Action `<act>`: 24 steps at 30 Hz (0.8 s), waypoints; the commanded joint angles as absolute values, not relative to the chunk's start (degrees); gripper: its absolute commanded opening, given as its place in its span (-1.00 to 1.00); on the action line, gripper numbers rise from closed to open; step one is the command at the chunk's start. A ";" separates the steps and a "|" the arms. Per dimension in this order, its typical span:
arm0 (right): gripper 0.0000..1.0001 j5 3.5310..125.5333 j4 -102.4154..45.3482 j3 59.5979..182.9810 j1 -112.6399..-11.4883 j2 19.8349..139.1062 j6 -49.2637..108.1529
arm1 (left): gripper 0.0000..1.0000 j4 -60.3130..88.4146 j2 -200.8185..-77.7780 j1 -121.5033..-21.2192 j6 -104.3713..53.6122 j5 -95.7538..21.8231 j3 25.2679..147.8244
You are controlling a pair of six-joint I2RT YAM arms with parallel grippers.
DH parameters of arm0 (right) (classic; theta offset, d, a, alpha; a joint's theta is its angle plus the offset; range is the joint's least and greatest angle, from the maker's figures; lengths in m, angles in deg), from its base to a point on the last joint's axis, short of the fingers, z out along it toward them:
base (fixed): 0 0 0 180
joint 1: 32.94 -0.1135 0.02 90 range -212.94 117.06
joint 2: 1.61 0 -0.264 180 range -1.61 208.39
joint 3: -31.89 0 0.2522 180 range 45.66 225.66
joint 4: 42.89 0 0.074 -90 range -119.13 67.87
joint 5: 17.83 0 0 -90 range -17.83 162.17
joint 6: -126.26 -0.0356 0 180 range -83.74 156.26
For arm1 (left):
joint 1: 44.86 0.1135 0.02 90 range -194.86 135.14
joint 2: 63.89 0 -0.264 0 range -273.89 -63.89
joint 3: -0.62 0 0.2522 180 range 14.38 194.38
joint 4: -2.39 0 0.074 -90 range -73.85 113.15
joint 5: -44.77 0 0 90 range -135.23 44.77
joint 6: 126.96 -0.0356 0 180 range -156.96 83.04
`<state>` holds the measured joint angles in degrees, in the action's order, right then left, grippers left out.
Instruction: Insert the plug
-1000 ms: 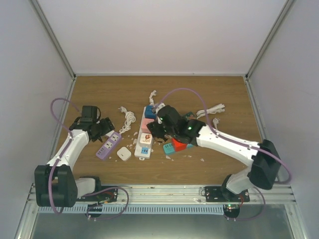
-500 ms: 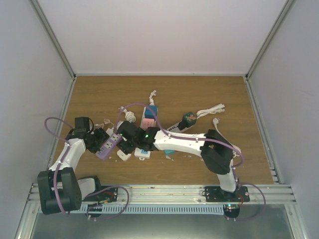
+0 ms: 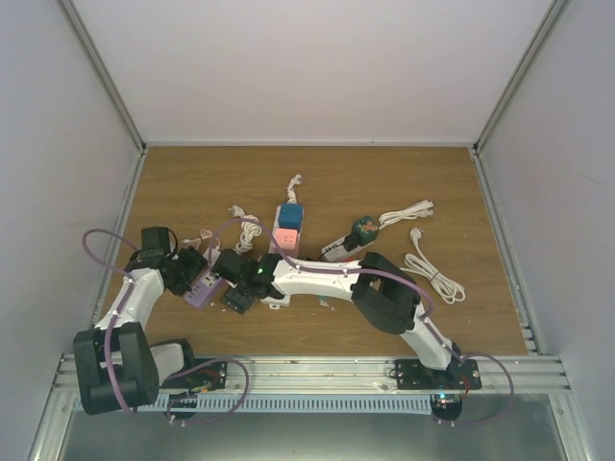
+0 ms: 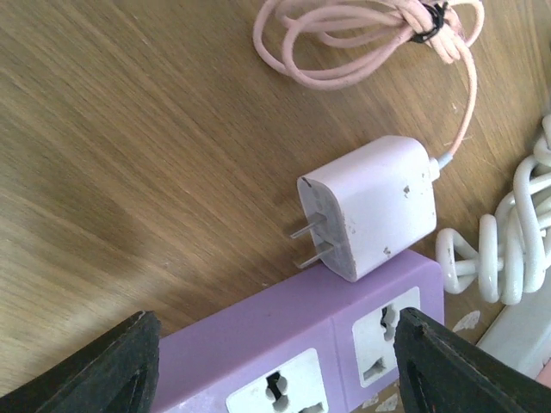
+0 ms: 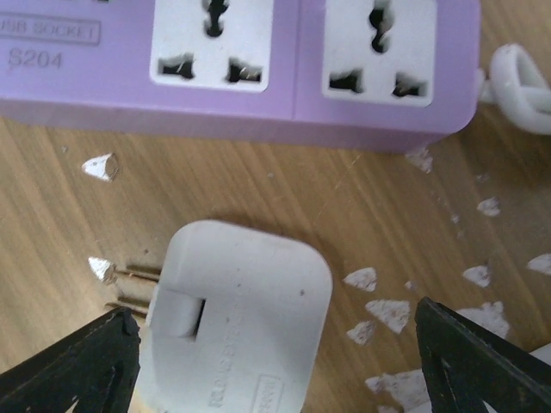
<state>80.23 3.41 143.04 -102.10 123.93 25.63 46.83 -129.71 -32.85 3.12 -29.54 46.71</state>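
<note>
Right wrist view, white square plug [image 5: 237, 320], two prongs, lying flat

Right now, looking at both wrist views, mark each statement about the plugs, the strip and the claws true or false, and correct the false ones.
1. The pink charger lies loose on the table, prongs bare. True.
2. The right claw is shut on the white adapter. False: it is open, and the adapter lies ungripped between its fingers.
3. The purple power strip has a plug inserted. False: the sockets in view are empty.
4. The left claw is open. True.
</note>
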 commanded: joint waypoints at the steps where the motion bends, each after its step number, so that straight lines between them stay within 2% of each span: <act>1: 0.77 80.39 7.41 143.17 -103.48 124.64 26.87 | 0.49 44.12 -128.54 -31.45 2.84 -28.63 45.59; 6: 0.81 79.33 7.73 142.52 -103.95 124.51 26.74 | 0.50 43.33 -129.42 -30.94 1.98 -27.35 45.24; 12: 0.65 79.56 9.21 142.00 -104.13 125.14 28.32 | 0.51 42.47 -130.50 -30.74 1.80 -26.21 44.80; 20: 0.65 80.18 11.66 144.57 -104.12 127.99 28.23 | 0.53 42.88 -129.80 -30.58 2.23 -27.68 44.79; 24: 0.47 80.26 12.46 145.45 -104.13 128.99 27.61 | 0.51 43.01 -129.17 -30.41 2.50 -28.44 44.96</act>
